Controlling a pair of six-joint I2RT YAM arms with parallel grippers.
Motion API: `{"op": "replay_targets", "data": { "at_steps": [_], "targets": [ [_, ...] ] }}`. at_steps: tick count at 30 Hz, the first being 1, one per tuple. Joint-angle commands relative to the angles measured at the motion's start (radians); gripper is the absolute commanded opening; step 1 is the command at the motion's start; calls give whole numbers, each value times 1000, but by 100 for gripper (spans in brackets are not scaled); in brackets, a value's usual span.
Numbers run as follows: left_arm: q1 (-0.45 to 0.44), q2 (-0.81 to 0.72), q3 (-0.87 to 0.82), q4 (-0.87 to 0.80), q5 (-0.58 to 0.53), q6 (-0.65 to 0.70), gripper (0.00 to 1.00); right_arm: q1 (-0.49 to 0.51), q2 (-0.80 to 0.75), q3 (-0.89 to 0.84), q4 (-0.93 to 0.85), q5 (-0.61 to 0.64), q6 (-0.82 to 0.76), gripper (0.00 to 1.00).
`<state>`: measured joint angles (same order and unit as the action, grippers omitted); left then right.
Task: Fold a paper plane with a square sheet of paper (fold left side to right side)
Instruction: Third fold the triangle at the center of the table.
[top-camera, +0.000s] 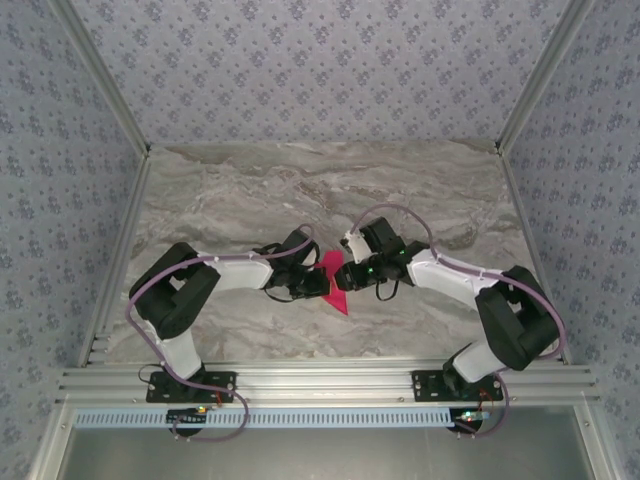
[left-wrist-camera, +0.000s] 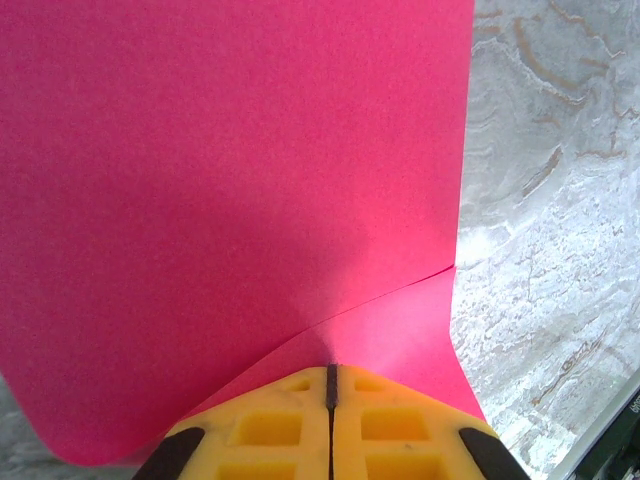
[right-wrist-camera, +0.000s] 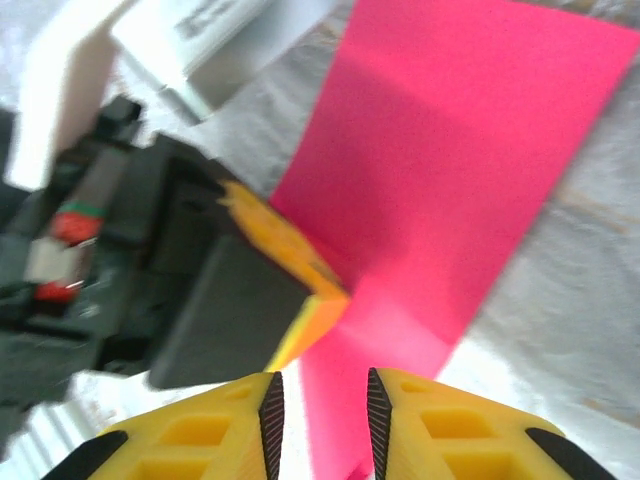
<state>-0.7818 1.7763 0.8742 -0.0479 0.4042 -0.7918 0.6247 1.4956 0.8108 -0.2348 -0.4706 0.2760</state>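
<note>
The paper (top-camera: 336, 290) sits mid-bench (top-camera: 250, 190), partly raised, between both hands. The left hand (left-wrist-camera: 330, 375) is clenched on the paper's edge beside a crease. The right hand (right-wrist-camera: 320, 390) is released, jaws parted, with the paper just ahead. Marking on the white arm link (right-wrist-camera: 200, 30) is too blurred to read.

Elbows out, wrists nearly meeting at centre. On the yellow-fingered left tool (left-wrist-camera: 330, 385), jaws pressed flat together; on the yellow-fingered right tool (right-wrist-camera: 320, 410), jaws parted by a narrow gap.
</note>
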Motion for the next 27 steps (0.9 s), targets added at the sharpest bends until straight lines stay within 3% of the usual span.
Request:
{"op": "replay_targets", "data": {
  "at_steps": [1,4,12,27],
  "targets": [
    [-8,42,-37,-53,-70,-3,5,25,-3,-52,-3,-178,79,31],
    [-7,34,-37,-59,-74,2,5,51,26,-68,40,-233,124,30],
    [-8,38,-29,-64,-74,2,5,67,126,-47,9,-179,113,29],
    [-8,35,-26,-74,-79,8,4,64,160,-68,-27,-124,103,29]
  ]
}}
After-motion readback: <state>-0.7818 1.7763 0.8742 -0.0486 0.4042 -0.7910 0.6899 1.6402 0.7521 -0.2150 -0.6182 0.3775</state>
